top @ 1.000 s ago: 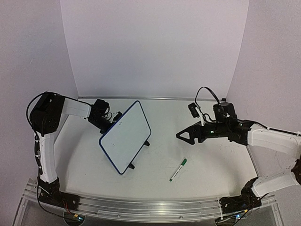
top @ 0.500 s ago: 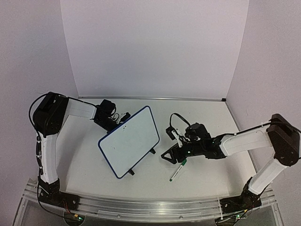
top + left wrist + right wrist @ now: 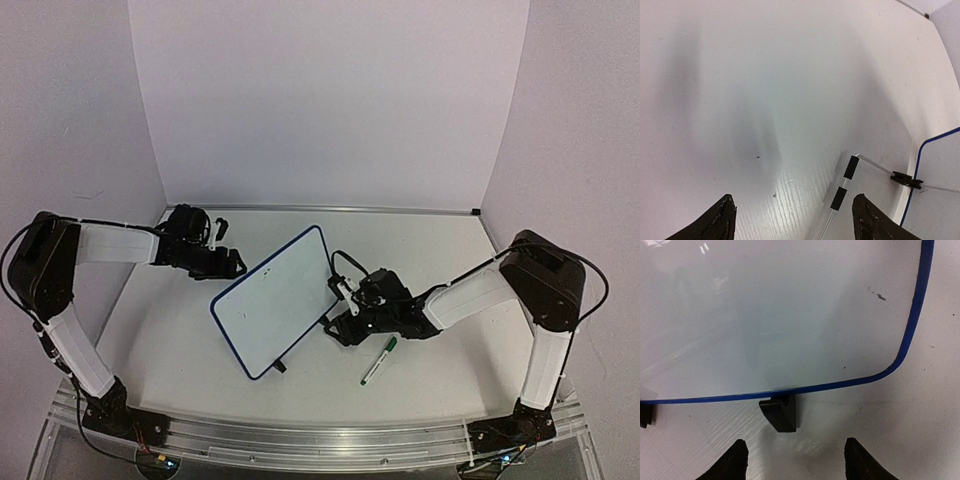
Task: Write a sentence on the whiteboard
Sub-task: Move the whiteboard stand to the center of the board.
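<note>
The whiteboard (image 3: 272, 300), white with a thin blue frame, stands tilted on the table's middle; the sentence is not in view and its face (image 3: 780, 310) carries only a few dark specks. My left gripper (image 3: 236, 266) is open just off the board's upper-left edge, touching nothing. In its wrist view the open left gripper (image 3: 795, 222) faces bare table, with the board's blue corner (image 3: 914, 185) at the right. My right gripper (image 3: 334, 325) is low at the board's right edge. The open right gripper (image 3: 796, 462) holds nothing, and a black clip foot (image 3: 780, 412) sits just ahead of it.
A white marker pen with a green cap (image 3: 378, 361) lies on the table just right of my right gripper. A thin wire with two black sleeves (image 3: 845, 175) runs beside the board. The second clip foot (image 3: 279, 366) is at the board's near corner. White walls enclose the back.
My left gripper opened, let go of the board's top edge and drew back left. My right arm swung left and down to the board's foot, its jaws narrowing. The board turned slightly.
</note>
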Available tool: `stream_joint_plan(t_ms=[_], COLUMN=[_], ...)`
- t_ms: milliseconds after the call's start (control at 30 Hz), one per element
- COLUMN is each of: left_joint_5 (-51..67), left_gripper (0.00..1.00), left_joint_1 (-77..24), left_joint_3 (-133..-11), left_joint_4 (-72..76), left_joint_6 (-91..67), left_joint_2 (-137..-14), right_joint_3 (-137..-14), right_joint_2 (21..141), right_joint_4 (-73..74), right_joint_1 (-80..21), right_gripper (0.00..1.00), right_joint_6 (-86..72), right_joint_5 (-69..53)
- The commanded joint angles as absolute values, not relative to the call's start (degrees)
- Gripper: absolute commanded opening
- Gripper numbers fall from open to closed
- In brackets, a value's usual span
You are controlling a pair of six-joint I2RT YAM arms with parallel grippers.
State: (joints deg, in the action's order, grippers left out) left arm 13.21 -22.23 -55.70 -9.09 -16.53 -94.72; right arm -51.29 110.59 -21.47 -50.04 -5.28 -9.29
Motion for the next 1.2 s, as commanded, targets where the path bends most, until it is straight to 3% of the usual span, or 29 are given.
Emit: stream_joint_plan(t_ms=[0, 433, 833, 1167], left_joint_5=[8.2, 4.9, 3.3, 0.6], left_gripper=[0.8, 0.83, 0.84, 0.85], left_joint_1=[-21.9, -20.7, -20.1, -19.7], left_joint_3=[-52.1, -49.5, -49.2, -49.6], left_joint_4=[-7.0, -13.0, -15.1, -17.9], left_joint_6=[-22.0, -23.4, -23.5, -24.2], left_joint_2=[-86.7, -75.5, -73.6, -70.1], right_joint_3=[-55.1, -57.4, -55.5, -58.5], right_joint_2=[114.6, 119.0, 116.9, 116.3], right_joint_4=[-22.8, -22.8, -23.2, -11.0], right_joint_1=[-50.1, -51.8, -53.4, -53.4], right_gripper=[0.59, 0.41, 0.01, 0.0], right_joint_6=[-3.4, -1.6, -11.0, -27.7], right_joint_5=[-8.1, -4.8, 7.1, 26.8])
